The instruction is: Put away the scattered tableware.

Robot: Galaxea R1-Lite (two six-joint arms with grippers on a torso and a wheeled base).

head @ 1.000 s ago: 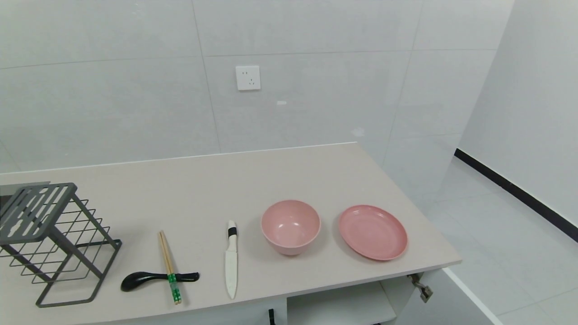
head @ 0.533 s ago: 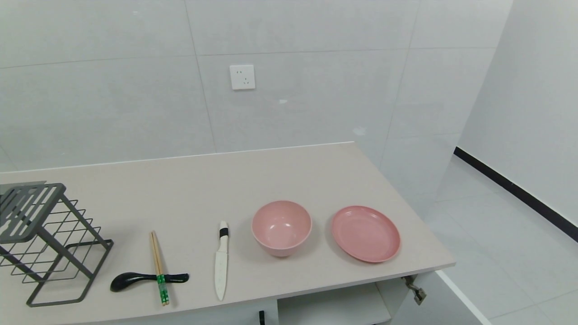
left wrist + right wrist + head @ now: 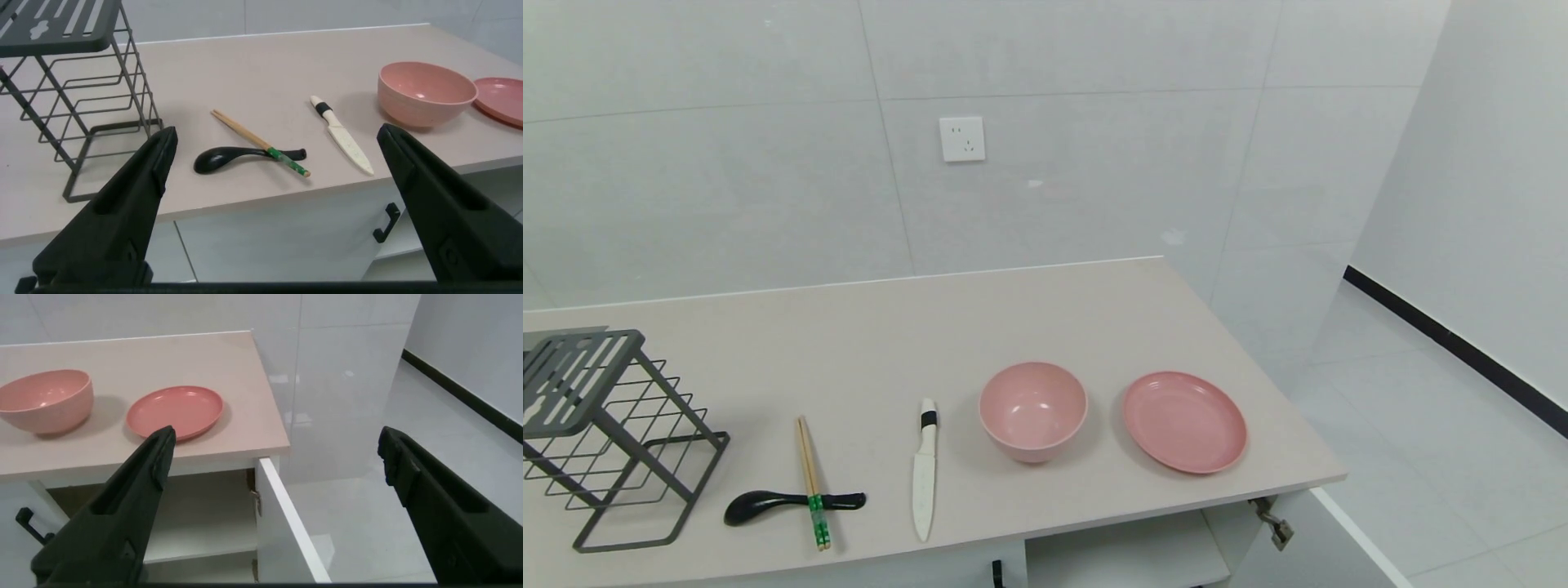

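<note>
Plainly left fingers (image 3: 122, 204), right fingers (image 3: 122, 498) spread wide, empty; chopsticks (image 3: 810, 482) across spoon (image 3: 747, 506), green-band markings seemingly illegible.

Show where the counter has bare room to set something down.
Bare: the back strip of the counter, between the wall and the tableware row, right of the wire rack. Crowded: the front edge, with black spoon under chopsticks, white knife, pink bowl and plate side by side.

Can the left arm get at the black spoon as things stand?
Probably yes. The left hand is open and faces the spoon from in front of the counter, with nothing standing between. The chopsticks lie across its handle, though, so the bowl end looks the freer grip.
</note>
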